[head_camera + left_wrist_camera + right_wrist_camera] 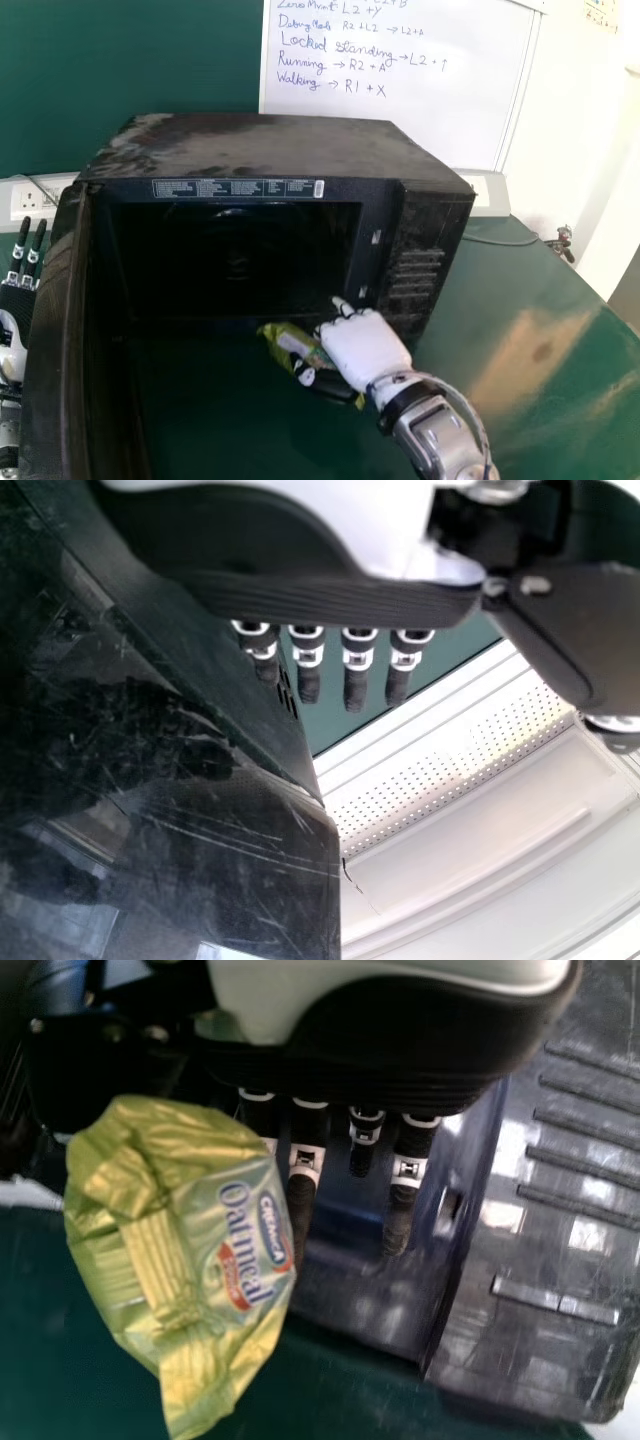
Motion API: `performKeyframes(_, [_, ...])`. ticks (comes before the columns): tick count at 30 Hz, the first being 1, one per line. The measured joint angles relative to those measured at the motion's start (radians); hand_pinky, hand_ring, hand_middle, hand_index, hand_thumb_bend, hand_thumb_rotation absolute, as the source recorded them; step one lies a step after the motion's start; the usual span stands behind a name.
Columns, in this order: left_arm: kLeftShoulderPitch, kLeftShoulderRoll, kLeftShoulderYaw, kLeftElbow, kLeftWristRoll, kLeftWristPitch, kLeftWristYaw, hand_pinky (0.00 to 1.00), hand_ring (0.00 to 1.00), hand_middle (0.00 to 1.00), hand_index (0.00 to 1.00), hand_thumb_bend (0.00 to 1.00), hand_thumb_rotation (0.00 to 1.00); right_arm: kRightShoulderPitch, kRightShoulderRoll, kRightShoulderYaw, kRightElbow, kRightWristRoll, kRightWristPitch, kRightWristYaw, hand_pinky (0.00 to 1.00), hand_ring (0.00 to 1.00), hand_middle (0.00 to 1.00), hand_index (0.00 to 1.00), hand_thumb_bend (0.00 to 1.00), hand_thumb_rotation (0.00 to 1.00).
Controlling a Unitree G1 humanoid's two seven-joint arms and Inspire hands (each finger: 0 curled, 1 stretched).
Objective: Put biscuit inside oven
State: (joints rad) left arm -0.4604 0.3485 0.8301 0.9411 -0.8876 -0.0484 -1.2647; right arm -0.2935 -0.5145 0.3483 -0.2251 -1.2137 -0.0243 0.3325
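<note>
The black oven (pixel 290 150) has its door (pixel 55 330) swung out on the left, and its cavity (pixel 235 260) is exposed. My right hand (pixel 365 350) is in front of the oven opening's lower right part, pinching the green-yellow biscuit packet (pixel 285 343). From the right wrist view, the packet (pixel 180 1250) is held at the thumb side of my right hand (pixel 400 1195), its printed label showing. My left hand (pixel 22 280) is at the far left, outside the door, fingers straight; in the left wrist view my left hand (pixel 355 665) is beside the dark door panel (pixel 170 780).
The green table (pixel 540 350) extends to the right of the oven. Behind stands a whiteboard (pixel 400 110) with writing. A wall socket (pixel 35 198) is at the left, and a cable (pixel 500 241) runs along the back right. The control panel (pixel 415 260) flanks the opening's right side.
</note>
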Motion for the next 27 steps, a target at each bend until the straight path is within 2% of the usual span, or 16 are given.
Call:
performKeyframes(13, [-0.002,0.002,0.0,0.004,0.0,0.005,-0.002,0.0,0.07,0.41,0.88,0.23,1.0,0.0,0.002,-0.043,-0.036,0.063,0.003,-0.023,0.6,0.54,0.46,0.52,0.52,0.0])
performKeyframes(15, [-0.002,0.002,0.0,0.004,0.0,0.005,-0.002,0.0,0.06,0.41,0.87,0.22,0.98,-0.002,0.004,-0.047,-0.037,0.065,0.005,-0.025,0.59,0.54,0.46,0.52,0.52,0.0])
performKeyframes(19, [-0.001,0.001,0.0,0.001,0.0,0.004,0.004,0.0,0.05,0.38,0.86,0.22,0.98,-0.019,0.013,-0.048,-0.035,0.065,0.011,-0.045,0.58,0.55,0.46,0.53,0.52,0.0])
performKeyframes(27, [-0.001,-0.001,0.0,0.0,0.0,-0.001,0.01,0.0,0.05,0.39,0.86,0.21,0.98,-0.058,0.035,-0.047,-0.027,0.065,0.014,-0.056,0.59,0.57,0.48,0.5,0.52,0.0])
